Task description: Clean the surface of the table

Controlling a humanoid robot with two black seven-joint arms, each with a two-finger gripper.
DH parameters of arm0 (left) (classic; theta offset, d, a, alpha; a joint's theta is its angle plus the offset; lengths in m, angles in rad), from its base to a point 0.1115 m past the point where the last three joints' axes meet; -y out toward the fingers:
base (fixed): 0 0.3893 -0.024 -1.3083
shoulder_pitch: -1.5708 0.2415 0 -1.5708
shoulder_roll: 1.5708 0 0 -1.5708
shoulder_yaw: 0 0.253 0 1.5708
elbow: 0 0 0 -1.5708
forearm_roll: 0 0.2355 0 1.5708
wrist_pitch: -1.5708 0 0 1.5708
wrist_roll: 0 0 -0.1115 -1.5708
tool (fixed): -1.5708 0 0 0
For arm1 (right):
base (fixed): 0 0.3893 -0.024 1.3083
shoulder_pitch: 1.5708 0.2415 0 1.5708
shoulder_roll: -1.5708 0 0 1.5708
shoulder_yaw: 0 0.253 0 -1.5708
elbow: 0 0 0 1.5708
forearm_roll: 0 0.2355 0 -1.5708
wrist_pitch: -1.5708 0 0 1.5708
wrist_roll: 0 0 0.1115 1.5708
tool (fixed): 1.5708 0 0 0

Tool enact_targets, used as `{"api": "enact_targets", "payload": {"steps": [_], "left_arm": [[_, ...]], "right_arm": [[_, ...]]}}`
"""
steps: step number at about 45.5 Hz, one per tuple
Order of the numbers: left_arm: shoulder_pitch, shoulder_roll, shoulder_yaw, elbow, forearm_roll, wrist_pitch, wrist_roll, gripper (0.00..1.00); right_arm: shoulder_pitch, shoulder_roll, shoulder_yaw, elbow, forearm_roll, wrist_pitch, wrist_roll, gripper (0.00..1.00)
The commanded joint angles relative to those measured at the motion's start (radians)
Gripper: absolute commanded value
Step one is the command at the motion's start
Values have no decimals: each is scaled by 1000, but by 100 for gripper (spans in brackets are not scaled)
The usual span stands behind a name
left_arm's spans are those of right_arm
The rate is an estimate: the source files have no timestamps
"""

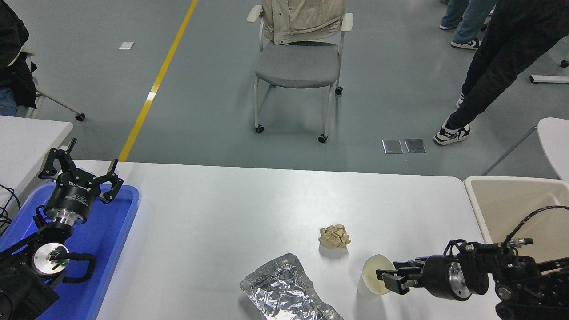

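Observation:
The white table surface (231,209) carries three pieces of litter near its front right. A crumpled beige paper ball (334,236) lies in the middle. A crinkled sheet of silver foil (284,289) spreads toward the front edge. A white paper cup (371,278) stands upright right of the foil. My right gripper (391,274) reaches in from the right at cup height, closed, its two fingers set on either side of the cup's right rim. My left gripper (82,173) is parked open over the blue tray at the far left.
The blue tray (111,231) lies on the table's left end. A beige bin (515,204) stands just off the right end. Beyond the far edge are a grey chair (297,62) and a person in black trousers (498,58) at the upper right.

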State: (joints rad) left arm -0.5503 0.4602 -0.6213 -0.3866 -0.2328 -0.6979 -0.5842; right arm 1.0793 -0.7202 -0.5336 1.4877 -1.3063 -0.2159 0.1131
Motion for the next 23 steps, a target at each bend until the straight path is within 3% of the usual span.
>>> {"api": "enact_targets", "payload": {"steps": [1, 23], "left_arm": [[1, 0, 0, 0, 0, 0, 0, 100], [0, 0, 0, 0, 0, 0, 0, 100]], "right_arm": [[-4, -5, 14, -4, -5, -2, 34, 0], [13, -59, 24, -6, 75, 7, 131, 0]]}}
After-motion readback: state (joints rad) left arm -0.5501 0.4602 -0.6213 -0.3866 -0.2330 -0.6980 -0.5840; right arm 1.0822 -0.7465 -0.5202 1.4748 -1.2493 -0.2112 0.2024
